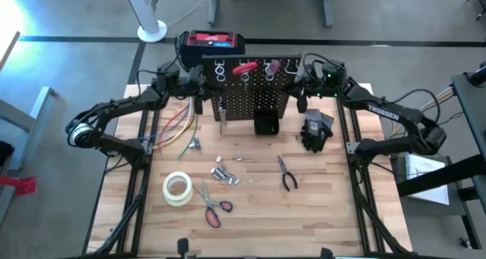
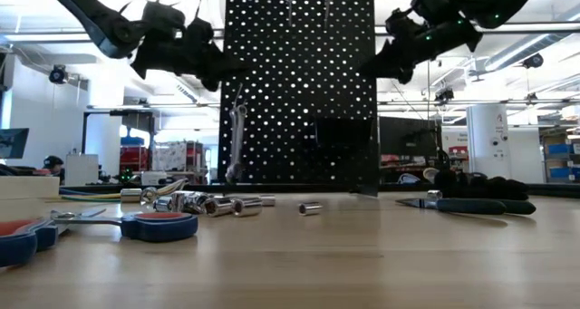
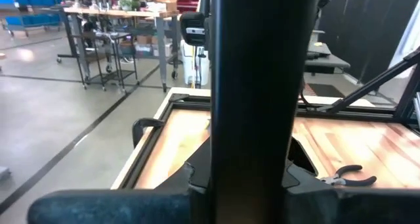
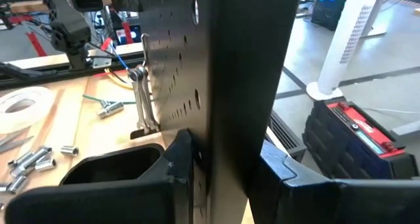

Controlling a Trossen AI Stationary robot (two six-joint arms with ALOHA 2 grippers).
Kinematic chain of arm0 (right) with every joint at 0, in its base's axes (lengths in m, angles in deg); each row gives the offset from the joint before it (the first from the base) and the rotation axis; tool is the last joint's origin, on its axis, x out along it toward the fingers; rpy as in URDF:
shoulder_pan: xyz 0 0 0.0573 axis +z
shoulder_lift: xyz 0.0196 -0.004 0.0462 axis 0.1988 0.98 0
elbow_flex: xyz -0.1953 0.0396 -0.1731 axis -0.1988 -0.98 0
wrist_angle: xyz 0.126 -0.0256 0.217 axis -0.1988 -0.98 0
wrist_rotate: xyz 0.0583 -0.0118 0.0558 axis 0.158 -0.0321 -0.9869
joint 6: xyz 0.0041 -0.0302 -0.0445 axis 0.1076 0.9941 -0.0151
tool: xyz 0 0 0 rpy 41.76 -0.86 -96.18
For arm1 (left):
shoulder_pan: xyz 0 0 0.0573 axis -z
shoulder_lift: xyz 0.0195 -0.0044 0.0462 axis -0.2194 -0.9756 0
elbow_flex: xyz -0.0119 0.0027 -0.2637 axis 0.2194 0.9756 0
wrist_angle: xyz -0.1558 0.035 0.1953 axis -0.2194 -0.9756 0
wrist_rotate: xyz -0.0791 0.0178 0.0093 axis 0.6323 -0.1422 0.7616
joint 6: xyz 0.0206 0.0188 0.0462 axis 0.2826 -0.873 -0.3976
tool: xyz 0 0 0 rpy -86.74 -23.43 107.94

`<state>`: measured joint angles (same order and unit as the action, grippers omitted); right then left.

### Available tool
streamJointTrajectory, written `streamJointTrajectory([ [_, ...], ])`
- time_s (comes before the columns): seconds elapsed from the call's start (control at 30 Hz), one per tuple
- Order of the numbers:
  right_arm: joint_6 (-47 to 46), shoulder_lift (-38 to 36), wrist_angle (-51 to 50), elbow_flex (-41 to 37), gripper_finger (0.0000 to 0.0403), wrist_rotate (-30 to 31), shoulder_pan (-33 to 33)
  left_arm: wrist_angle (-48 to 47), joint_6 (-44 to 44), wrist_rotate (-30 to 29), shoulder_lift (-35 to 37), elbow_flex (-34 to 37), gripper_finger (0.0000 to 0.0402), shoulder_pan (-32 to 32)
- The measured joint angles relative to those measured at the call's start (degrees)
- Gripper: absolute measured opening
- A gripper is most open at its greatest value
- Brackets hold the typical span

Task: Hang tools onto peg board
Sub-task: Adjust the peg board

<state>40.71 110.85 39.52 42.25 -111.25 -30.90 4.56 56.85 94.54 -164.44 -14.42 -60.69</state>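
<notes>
Peg board (image 1: 250, 92): upright at the bench's (image 1: 250, 213) far edge. You have both arms on it, the left gripper (image 1: 199, 88) clamped narrow on its left edge and the right gripper (image 1: 301, 88) clamped narrow on its right edge.

Hung, by your count so far: red tool and pink tool on the top hooks; wrenches (image 2: 236, 141) on the board's left side.

Left on the bench: pliers (image 1: 286, 172), scissors (image 1: 213, 207), sockets (image 1: 224, 173), a small tool (image 1: 190, 144).

Not for hanging: tape (image 1: 178, 188), glove (image 1: 314, 131).

Judgement: the task is well along, and mainly the pliers and scissors await you.
</notes>
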Motion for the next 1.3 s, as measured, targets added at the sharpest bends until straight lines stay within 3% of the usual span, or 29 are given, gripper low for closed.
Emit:
streamJointTrajectory([
  [0.17, -0.6, 2.2, -0.3, 1.8, 0.0070, 0.2, 0.0, -3.2, -1.4, 1.3, -2.2, -2.7, 0.0049, -1.3],
  [0.3, -1.8, 2.0, -0.5, 2.0, 0.0112, 2.0, 0.0, -4.2, -2.2, 2.4, -4.3, -4.3, 0.0052, -1.4],
  [0.43, -3.3, 1.2, -1.5, 2.0, 0.0138, 3.1, 0.0, -5.0, -1.9, -1.1, -4.8, -5.3, 0.0079, -1.5],
  [0.77, -2.2, -0.1, -2.8, 1.9, 0.0133, -0.3, 0.3, -11.0, -5.3, -2.4, -1.4, -5.5, 0.0096, -1.9],
  [1.1, -0.8, -0.3, -3.6, 4.5, 0.0193, -3.3, 0.3, -15.7, -8.0, -2.3, 2.3, -5.4, 0.0097, -2.1],
  [1.3, -1.1, -0.5, -6.1, 6.9, 0.0209, -5.2, 0.2, -19.3, -8.5, -2.5, 4.9, -5.4, 0.0097, -2.2],
])
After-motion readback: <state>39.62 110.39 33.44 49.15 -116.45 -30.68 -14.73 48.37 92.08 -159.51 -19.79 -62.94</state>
